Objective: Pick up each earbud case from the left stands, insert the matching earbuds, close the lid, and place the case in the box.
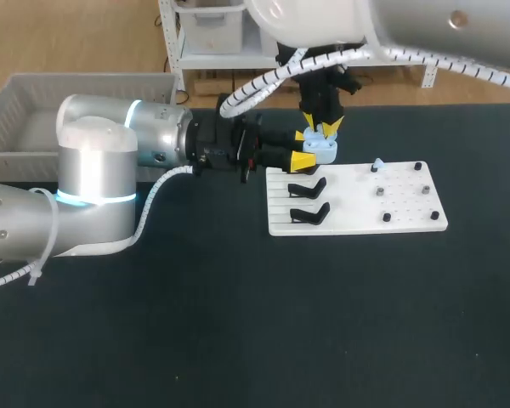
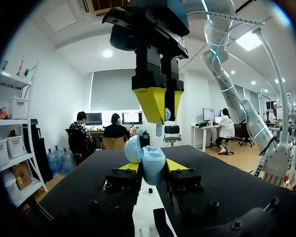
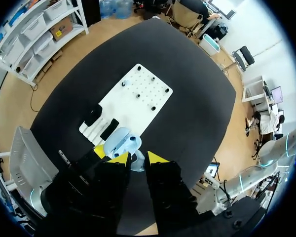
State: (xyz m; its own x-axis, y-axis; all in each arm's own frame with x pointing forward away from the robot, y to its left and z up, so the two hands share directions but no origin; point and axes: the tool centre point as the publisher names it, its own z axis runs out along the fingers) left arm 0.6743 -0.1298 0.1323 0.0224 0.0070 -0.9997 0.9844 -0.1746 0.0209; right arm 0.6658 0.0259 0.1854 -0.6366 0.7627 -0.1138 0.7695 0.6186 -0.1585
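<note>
Case [image 1: 323, 153]: lid open, gripped in left claw [image 2: 152, 168] over the board's [image 1: 348, 183] far-left corner, steadied for loading; right claw [image 1: 321, 127] directly above, pinching an earbud [image 2: 159, 130], apparently to insert it; box [image 1: 8, 93] far left.

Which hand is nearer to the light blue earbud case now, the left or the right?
Left. The left hand grips the earbud case between its fingers; the right hand, holding an earbud, hangs just above it, apart.
</note>
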